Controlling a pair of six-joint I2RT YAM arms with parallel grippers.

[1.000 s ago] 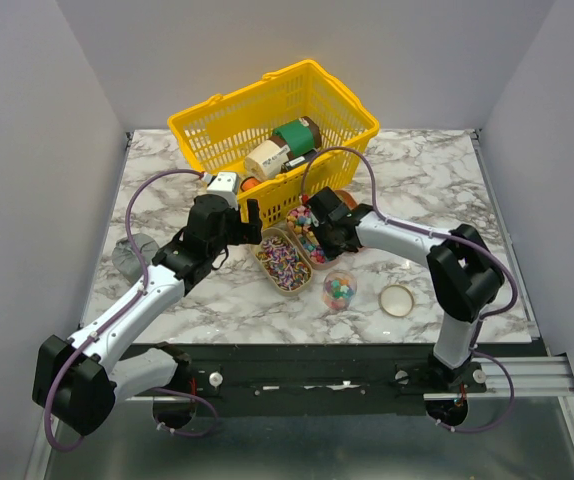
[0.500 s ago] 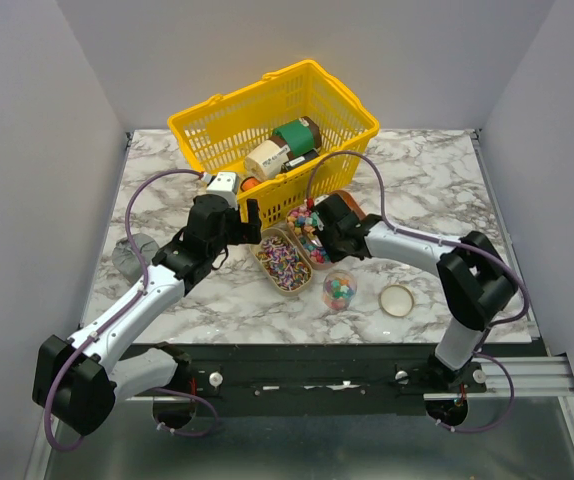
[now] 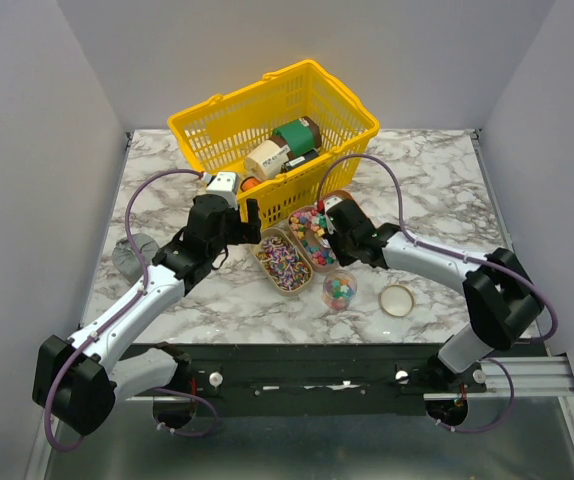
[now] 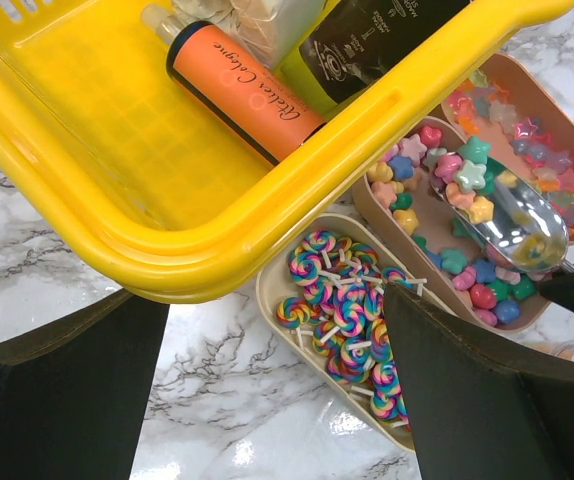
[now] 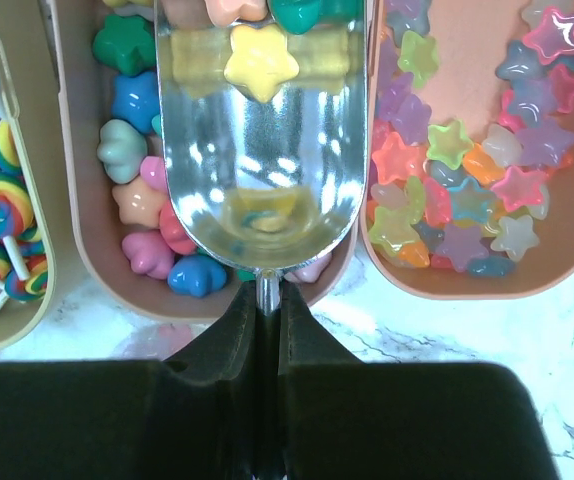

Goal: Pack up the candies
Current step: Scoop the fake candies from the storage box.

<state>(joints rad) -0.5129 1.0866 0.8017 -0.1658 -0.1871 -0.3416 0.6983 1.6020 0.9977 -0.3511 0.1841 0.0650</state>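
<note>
Steel scoop (image 5: 257, 150): your right gripper (image 5: 267, 300) has its jaws pinching the thin handle, and the bowl lies over the middle tray (image 5: 87, 270) of three tan trays set side by side. A yellow star and a few other sweets sit at the far end of the bowl; the near part is bare metal.

The candies (image 5: 137, 150) in that middle tray are opaque stars and rounded shapes in pink, blue, green and orange. The right tray (image 5: 447, 290) holds translucent stars (image 5: 467, 170), and the left tray (image 5: 42, 250) holds striped lollipops (image 4: 342, 310) on white sticks.

Your left gripper (image 4: 275, 300) has its jaws spread wide and grips nothing. It hangs over the near corner of the yellow basket (image 3: 207, 125) and the far end of the left tray. An orange bottle (image 4: 242, 90) and a dark bottle (image 4: 387, 40) lie in the basket.

Just near of the trays on the marble table (image 3: 417, 170) stands a small clear jar (image 3: 339, 290) with mixed candies in it. Its lid (image 3: 397, 299) lies to its right, apart from it.
</note>
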